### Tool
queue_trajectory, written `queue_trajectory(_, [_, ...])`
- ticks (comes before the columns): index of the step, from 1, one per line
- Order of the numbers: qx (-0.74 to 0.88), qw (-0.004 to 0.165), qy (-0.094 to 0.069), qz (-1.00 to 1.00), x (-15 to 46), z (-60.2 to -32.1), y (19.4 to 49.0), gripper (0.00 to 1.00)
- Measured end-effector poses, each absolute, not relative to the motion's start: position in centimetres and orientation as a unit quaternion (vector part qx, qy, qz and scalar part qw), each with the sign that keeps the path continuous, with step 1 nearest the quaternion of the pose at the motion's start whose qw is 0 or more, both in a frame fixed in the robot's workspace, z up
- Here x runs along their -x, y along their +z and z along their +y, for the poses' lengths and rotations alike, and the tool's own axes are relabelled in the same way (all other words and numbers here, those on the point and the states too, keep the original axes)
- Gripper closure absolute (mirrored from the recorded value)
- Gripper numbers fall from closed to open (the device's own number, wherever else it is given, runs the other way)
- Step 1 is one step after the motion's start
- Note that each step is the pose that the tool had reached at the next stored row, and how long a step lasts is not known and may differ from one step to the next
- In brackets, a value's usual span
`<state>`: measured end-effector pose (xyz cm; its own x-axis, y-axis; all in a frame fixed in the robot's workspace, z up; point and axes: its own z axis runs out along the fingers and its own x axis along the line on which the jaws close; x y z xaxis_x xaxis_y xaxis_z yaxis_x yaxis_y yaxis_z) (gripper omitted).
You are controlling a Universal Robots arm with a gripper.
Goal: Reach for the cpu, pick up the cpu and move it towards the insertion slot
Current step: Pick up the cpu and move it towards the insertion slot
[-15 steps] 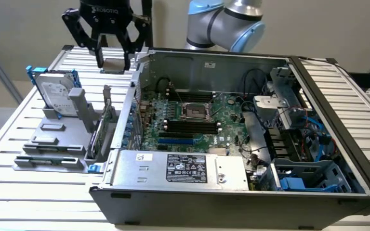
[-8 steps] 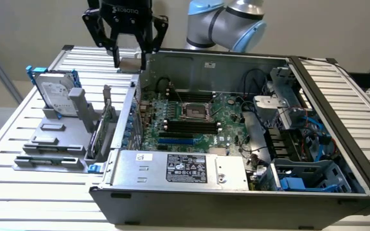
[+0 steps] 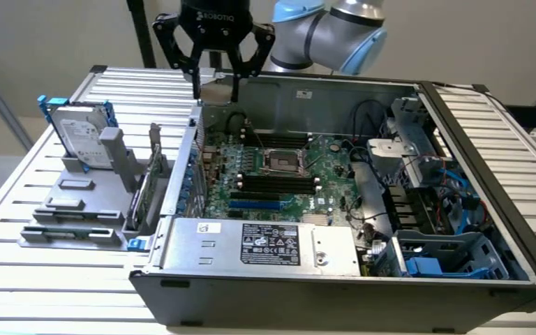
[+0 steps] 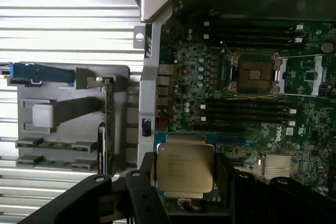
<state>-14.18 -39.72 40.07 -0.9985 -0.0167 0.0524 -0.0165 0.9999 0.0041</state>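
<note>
— Above the left rim of the open computer case, what is the pincer doing?

— It hangs just over the case's edge on the exterior view's left, with its black fingers closed on the cpu. The wrist view shows the chip flat between them, silver lid facing the camera, gripped on two opposite edges.

— And the insertion slot?

— Well apart from the chip, lower down on the green motherboard, between the rows of black memory slots. Its metal frame looks open, with a dark centre, though I can't tell for sure from here.

— How will the chip handle?

— Light and stiff, I'd judge, so it won't sag. The metal lid is smooth and the edges thin, so it could slip or twist if the grip is uneven. The underside is likely delicate; edges are the right place to hold it, as now.

— Anything else around?

— On the slatted tabletop, toward the exterior view's left, a grey holder carries the hard drive upright, away from the arm.
</note>
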Motion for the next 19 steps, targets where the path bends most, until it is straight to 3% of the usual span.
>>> queue_trajectory(19, [-0.008, 0.026, -0.003, -1.000, 6.9, -37.4, 37.8, 0.45])
